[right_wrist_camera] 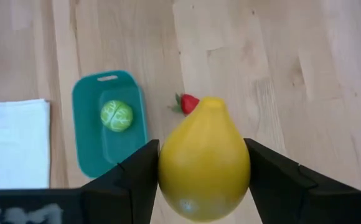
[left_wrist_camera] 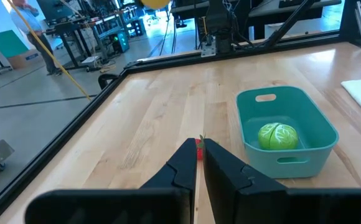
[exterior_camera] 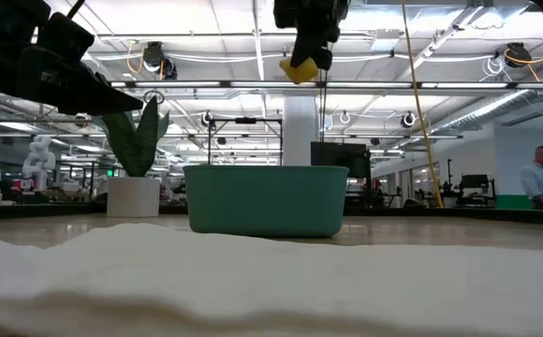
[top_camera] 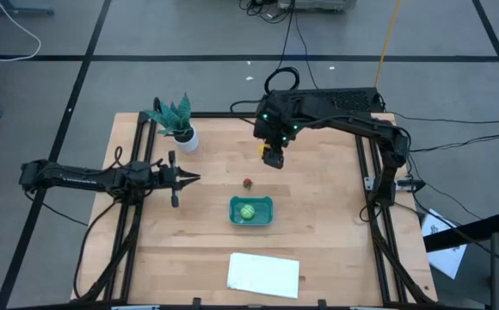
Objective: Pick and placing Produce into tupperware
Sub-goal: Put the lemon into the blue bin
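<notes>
1. The yellow lemon-like piece is being held up in the air by the right gripper, clamped between the two dark fingers on its wide sides. It's pear-ish in outline, smooth and glossy like plastic, and in the right wrist view its narrow nub end is being pointed away from the wrist, so the long axis is running along the fingers.
2. In the high view that gripper is being kept over the back half of the wooden table, behind the tupperware and well above it.
3. The tupperware is being seen as a shallow teal rectangle with rounded corners and a little slot in each short wall; its long axis is lying across the table, side to side.
4. The round light-green piece is sitting inside it, ribbed like a tiny cabbage.
5. The small red piece is lying on bare wood just behind the container; which way it's pointing can't be told.
6. The left gripper is being parked over the table's left side with its jaws pressed nearly together, nothing in them.
7. A potted plant with teal leaves and a flat white sheet are also being seen on the table.
</notes>
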You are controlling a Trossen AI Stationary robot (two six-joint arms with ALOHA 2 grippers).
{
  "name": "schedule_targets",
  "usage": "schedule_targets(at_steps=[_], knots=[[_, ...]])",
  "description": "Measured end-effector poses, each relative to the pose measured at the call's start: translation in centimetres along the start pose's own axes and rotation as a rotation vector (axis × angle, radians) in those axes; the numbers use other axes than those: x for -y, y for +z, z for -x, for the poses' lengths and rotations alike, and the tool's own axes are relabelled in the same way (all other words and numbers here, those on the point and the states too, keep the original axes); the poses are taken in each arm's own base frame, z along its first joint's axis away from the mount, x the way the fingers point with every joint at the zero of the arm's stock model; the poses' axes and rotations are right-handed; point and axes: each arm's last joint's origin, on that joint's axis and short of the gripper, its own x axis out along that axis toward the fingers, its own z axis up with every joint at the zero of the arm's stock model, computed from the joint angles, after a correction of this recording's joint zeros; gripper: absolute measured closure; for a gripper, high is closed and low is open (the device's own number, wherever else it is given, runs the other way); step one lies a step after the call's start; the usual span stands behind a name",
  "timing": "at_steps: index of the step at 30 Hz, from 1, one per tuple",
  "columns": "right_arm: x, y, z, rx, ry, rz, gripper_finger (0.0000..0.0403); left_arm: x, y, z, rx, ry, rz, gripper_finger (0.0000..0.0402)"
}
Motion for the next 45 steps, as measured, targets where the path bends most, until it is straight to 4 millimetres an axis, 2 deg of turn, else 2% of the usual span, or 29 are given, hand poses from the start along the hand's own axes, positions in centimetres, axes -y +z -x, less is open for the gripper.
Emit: schedule_targets(at_steps=[19,26,31,40,45], knots=[[-4.4,0.1,-0.5,-0.003,0.051,0.09,0.0204,0.0,0.0,0.0,0.0,0.0,0.0,0.0369],[-5.4,-0.1,-2.5,0.007,0.099,0.126,0.0204,0.0,0.0,0.0,-0.001,0.0,0.002,0.0369],[-5.1,-0.9,-4.5,-0.028,0.123,0.105,0.0204,0.0,0.0,0.0,-0.001,0.0,0.005,0.0369],[-4.7,-2.4,-8.6,-0.023,0.268,0.09,0.0204,0.0,-0.1,0.0,-0.006,-0.001,0.008,0.0369],[-4.5,-3.3,-10.2,-0.021,0.296,0.101,0.0204,0.0,-0.1,0.0,-0.006,-0.001,0.008,0.0369]])
